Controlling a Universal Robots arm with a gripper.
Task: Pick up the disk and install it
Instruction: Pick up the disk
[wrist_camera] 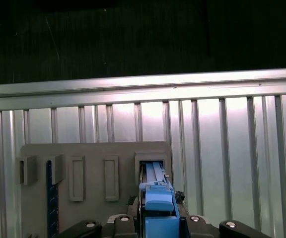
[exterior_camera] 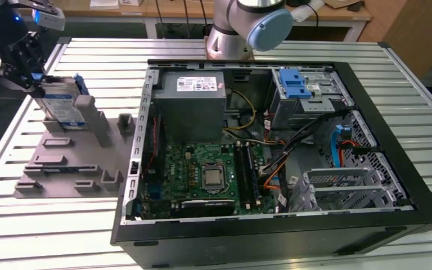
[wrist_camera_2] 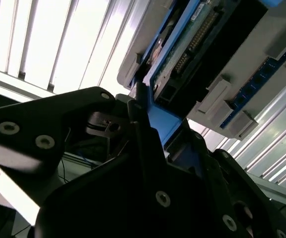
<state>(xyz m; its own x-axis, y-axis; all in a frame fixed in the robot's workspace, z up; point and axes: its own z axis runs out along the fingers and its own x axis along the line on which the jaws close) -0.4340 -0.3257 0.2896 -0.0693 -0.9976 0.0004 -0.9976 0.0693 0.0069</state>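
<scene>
At the exterior view's left, the disk [exterior_camera: 57, 104] stands on edge at the far end of a grey fixture [exterior_camera: 73, 154]. It is silver with a white-and-blue label and a blue bracket. My gripper [exterior_camera: 30, 76] sits at the disk's upper far end, shut on the disk. The first wrist view shows the blue bracket [wrist_camera: 158, 201] pinched between my dark fingers [wrist_camera: 128, 218], above a slot of the fixture [wrist_camera: 96, 153]. In the second wrist view the disk [wrist_camera_2: 190, 44] runs away from my gripper [wrist_camera_2: 155, 124]. I cannot tell whether its lower edge still rests in the slot.
An open black computer case [exterior_camera: 396, 169] lies to the exterior view's right of the fixture. It holds a grey power supply [exterior_camera: 193, 104], a motherboard [exterior_camera: 208, 174] and a drive cage with a blue latch [exterior_camera: 300, 87]. The arm's base [exterior_camera: 231, 36] stands behind it on the slatted metal table [exterior_camera: 43, 225].
</scene>
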